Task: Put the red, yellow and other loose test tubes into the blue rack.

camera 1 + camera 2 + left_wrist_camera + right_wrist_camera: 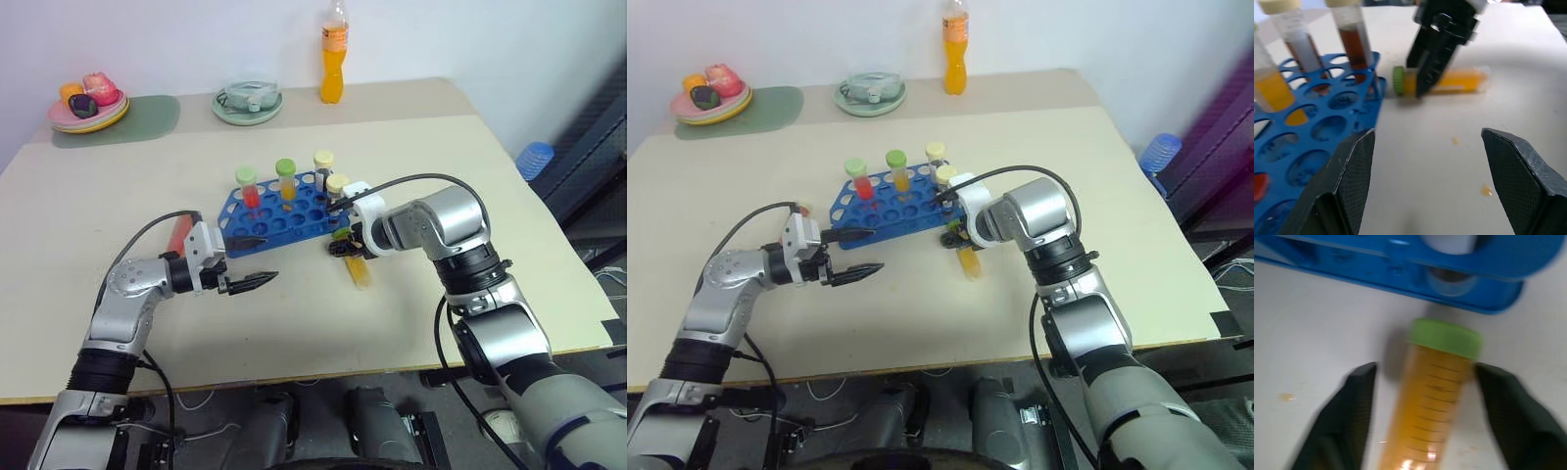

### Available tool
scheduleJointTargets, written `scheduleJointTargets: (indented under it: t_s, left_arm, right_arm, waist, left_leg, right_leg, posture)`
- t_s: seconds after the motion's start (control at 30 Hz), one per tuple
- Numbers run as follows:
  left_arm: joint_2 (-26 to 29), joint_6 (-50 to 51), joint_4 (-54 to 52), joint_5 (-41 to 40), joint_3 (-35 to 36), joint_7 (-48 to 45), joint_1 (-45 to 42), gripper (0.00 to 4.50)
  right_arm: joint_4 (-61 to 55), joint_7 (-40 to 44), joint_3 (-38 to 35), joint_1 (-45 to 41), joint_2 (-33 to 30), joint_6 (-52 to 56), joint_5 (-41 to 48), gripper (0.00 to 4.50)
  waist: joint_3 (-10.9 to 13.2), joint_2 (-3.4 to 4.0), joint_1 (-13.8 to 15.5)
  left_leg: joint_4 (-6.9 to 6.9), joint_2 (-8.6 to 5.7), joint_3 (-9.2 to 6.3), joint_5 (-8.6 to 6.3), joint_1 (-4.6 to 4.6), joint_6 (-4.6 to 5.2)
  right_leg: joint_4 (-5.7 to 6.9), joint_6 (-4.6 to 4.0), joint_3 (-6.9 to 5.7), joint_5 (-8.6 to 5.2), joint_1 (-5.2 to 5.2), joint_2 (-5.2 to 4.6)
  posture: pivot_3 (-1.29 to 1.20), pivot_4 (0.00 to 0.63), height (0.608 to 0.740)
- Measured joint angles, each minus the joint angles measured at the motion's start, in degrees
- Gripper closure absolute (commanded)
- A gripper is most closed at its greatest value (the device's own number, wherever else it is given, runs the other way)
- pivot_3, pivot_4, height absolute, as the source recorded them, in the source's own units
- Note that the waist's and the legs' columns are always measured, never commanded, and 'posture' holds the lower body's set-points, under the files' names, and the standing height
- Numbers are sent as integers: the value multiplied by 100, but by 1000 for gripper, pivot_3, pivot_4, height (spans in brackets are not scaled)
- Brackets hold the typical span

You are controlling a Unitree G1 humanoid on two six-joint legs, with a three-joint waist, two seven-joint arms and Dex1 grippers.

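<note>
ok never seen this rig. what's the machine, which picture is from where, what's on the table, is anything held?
It is a two-armed humanoid robot, each arm ending in a black two-fingered claw. The two wide pictures come from a stereo camera on its head, looking down over its arms. The two close-ups come from cameras on its wrists, looking along each claw.

On the beige table stands a blue rack with four capped tubes upright in it. One yellow tube with a green cap lies flat beside the rack. Further back are a pale green dish, an orange drink bottle and a plate of toy food on a green mat.

The right claw straddles the lying tube, fingers on either side with gaps showing, so no grip yet. The left claw hangs open and empty near the rack.
</note>
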Motion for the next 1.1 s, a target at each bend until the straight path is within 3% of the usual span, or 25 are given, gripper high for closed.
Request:
scheduleJointTargets:
  t_s: [0.07, 0.1, 0.4, 0.57, 0.7, 0.8, 1.1]
  left_arm:
    - [3, -25, 30, -6, 1, -51, 39, 985]
    - [3, -43, 54, -9, 1, -62, 46, 985]
    - [-98, -194, 263, -52, 153, -16, 61, 985]
    - [-305, -173, 358, -179, 343, 207, 55, 985]
    - [-484, -133, 494, -341, 510, 405, 31, 985]
    - [-573, -176, 718, -386, 701, 557, 30, 985]
    - [-865, -381, 864, -386, 992, 1152, 36, 985]
  right_arm:
    - [-23, 71, 64, 8, -41, -34, -12, 3623]
    - [-57, 97, 112, 13, -56, -41, -16, 3683]
    - [-814, 760, 929, 292, -711, -707, -58, 3683]
    - [-1876, 1517, 635, 943, -1081, -1279, 388, 3683]
    - [-2256, 1842, -167, 1128, -518, -2274, 851, 3683]
    - [-2233, 1980, -630, 1180, 82, -3641, 967, 3683]
    - [-216, 1503, -652, 1353, 1206, -7861, -373, 3683]
  waist:
    - [0, 0, -9]
    - [0, 0, -10]
    - [0, 0, 34]
    - [4, -1, 139]
    - [5, -2, 132]
    - [5, -2, 150]
    - [5, -2, 156]
  left_leg:
    - [-6, 1, 1, 0, 0, 0]
    - [-7, 2, 1, 0, -1, 0]
    - [2, 2, 0, 0, -11, 0]
    - [11, 1, -2, -3, -29, 5]
    - [8, 4, -2, -2, -28, 3]
    - [9, 4, -2, -2, -27, 3]
    - [10, 2, -1, 2, -25, -3]
  right_leg:
    - [0, 0, 0, 0, -6, 0]
    - [0, 0, 0, 0, -8, 0]
    - [-6, 1, -8, 0, -6, -3]
    - [-11, 1, -18, 0, -18, -5]
    - [-4, 1, -17, 0, -22, -3]
    - [-6, 2, -19, 1, -19, -2]
    - [-2, 1, -34, 1, -21, -2]
  posture:
    - [0, 150, 740]
    - [0, 150, 740]
    - [0, 150, 740]
    - [0, 150, 740]
    - [0, 150, 740]
    - [0, 150, 740]
    - [0, 150, 740]
